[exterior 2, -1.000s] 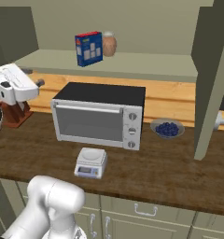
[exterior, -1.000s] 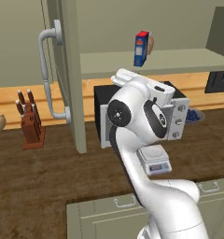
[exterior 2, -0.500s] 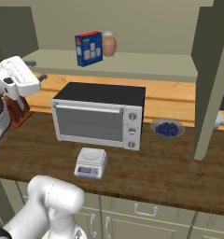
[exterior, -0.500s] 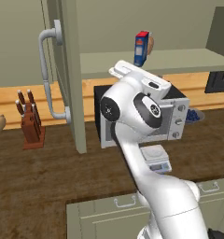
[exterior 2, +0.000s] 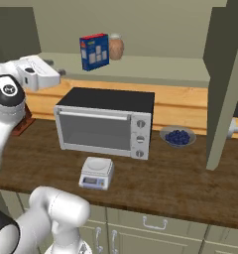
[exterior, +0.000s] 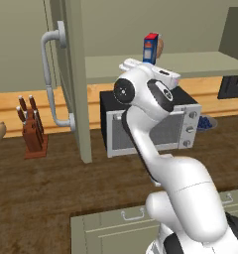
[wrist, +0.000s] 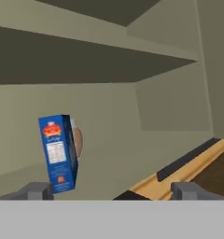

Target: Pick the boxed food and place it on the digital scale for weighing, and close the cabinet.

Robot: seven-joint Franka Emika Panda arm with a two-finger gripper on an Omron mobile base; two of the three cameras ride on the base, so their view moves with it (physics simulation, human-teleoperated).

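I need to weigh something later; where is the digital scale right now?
In the right base view the digital scale sits on the dark wooden counter, just in front of the toaster oven, near its left half, left of the bowl of blueberries.

In the hand view the brown jar (wrist: 77, 140) sits almost wholly hidden behind the boxed food (wrist: 58, 153), and the print on the box's label is too small to read. In the left base view the arm covers much of the oven (exterior: 183, 121) and the oven hides part of the blueberry bowl (exterior: 206, 121), and only the box's narrow side shows. The open cabinet door (exterior 2: 225, 84) is cut off by the right base view's top edge, and the scale's (exterior 2: 96, 172) display is too small to read.
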